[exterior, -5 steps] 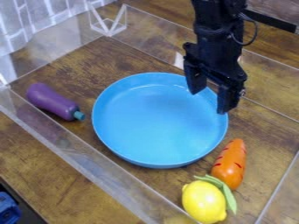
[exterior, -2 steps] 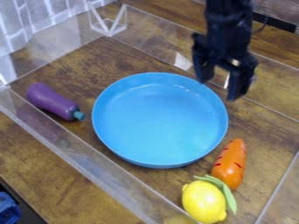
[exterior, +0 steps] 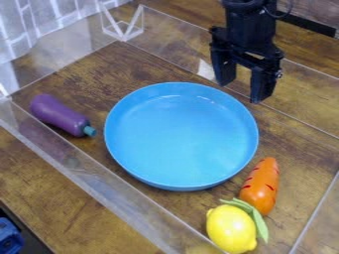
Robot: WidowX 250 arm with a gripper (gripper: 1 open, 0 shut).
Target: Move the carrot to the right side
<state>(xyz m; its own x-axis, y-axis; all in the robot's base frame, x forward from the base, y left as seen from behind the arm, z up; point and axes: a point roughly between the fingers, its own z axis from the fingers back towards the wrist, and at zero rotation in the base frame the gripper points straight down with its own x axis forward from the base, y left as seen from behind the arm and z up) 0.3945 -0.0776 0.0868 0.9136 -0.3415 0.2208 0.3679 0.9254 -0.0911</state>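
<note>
Carrot [exterior: 261, 185] is lying on the wooden counter [exterior: 99, 74] near its front-right corner, just beside the blue plate's [exterior: 133, 149] right rim, green end pointing down toward the lemon [exterior: 231, 227]. It's looking close to touching the lemon, though can't tell for sure. Nothing's holding it; it's resting flat on its side, prob. already on the right side the task wants, or close enough to it. Plate's sitting mid-counter, empty. Purple eggplant [exterior: 59, 113] is lying well apart at the left edge, w/ clear walls [exterior: 79, 164] fencing the whole work area so toys aren't rolling off.

Hand [exterior: 247, 81] is hovering above the back-right of the plate, pointing mostly down, fingers spread wide & gripping nothing, touching nothing. It's well apart from the carrot, which is nearer the front edge. Judging by that gap, either the drop-off is done or the hand is yet to reach in; can't tell which.
</note>
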